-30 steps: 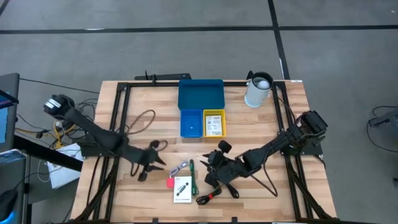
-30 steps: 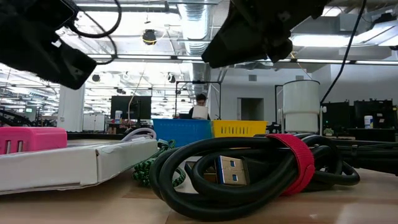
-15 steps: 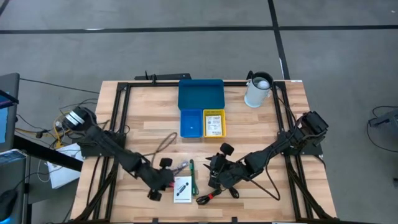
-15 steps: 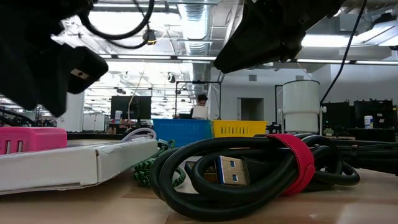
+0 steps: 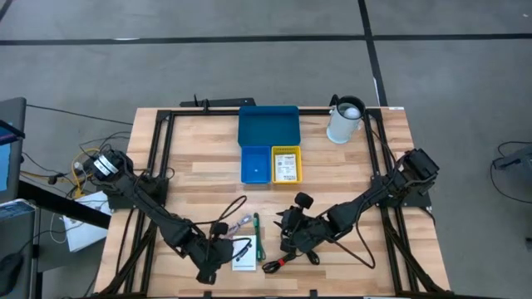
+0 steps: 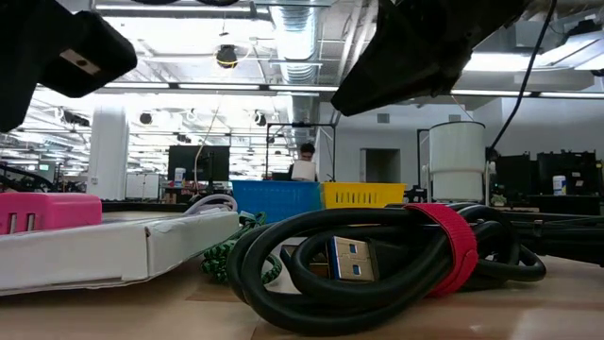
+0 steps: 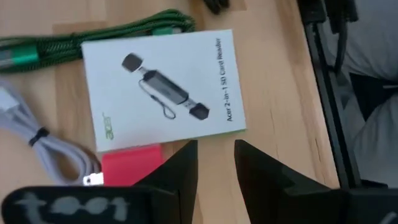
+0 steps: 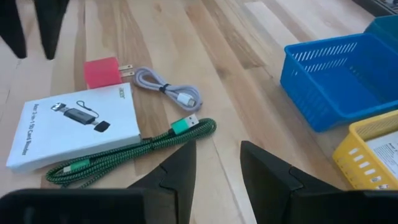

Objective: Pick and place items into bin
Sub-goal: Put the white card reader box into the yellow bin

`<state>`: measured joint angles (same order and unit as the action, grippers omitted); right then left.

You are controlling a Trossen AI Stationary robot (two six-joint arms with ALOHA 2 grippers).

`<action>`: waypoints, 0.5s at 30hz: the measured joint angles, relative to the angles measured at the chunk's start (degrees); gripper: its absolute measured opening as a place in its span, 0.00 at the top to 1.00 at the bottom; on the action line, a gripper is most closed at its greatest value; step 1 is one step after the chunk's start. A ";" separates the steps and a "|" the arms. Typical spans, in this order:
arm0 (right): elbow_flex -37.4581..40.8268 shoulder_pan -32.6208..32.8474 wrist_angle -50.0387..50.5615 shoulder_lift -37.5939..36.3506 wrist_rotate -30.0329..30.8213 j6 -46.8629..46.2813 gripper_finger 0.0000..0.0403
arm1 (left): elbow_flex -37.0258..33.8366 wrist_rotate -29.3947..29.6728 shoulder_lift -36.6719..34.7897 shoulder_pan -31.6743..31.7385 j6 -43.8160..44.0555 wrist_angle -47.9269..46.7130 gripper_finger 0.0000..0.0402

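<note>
From overhead you are seeing the left gripper hanging low over the near part of the table, just beside the white box, while the right gripper is hovering near the black cable with its red band; the overhead camera is hiding the pink charger, which the left wrist camera is showing lying flat and touching the box's edge, with the grey cord coiled beside it and the green braided cable running along the box's far edge; that same view is showing you the left fingers standing slightly apart with nothing between them; the right wrist camera is showing its own fingers parted and pinching nothing, above the green cable, and beyond it the small blue bin and the yellow bin with a card inside; only the table-level camera is letting you see the black cable's metal plug; overhead, the wide blue tray is sitting against the two small bins, well apart from the items, with a white pitcher off to its right.
</note>
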<state>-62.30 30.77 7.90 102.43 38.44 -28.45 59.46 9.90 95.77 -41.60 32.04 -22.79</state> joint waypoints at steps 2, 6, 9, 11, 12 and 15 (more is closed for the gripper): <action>0.00 0.10 -0.02 0.00 0.00 -0.02 0.71 | 0.04 1.18 0.72 -0.18 1.69 -0.74 0.76; 0.00 0.08 -0.13 0.00 0.00 -0.02 0.71 | 0.04 2.36 2.92 -0.63 3.87 0.48 0.76; 0.00 0.10 -0.45 0.00 -0.04 -0.04 0.71 | 0.02 2.35 5.52 -0.84 5.91 0.79 0.76; 0.00 0.08 -0.47 0.00 -0.04 -0.02 0.71 | 0.02 2.42 6.95 -1.12 6.83 2.84 0.76; 0.00 0.08 -0.47 0.00 -0.06 -0.04 0.71 | 0.02 2.55 7.49 -1.31 7.14 4.17 0.76; 0.00 0.28 -0.47 0.00 -0.77 0.11 0.71 | 0.02 2.51 8.55 -2.09 7.96 8.33 0.76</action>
<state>-62.30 31.05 7.42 102.43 37.67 -28.33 59.48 12.42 104.31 -43.68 40.00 -14.46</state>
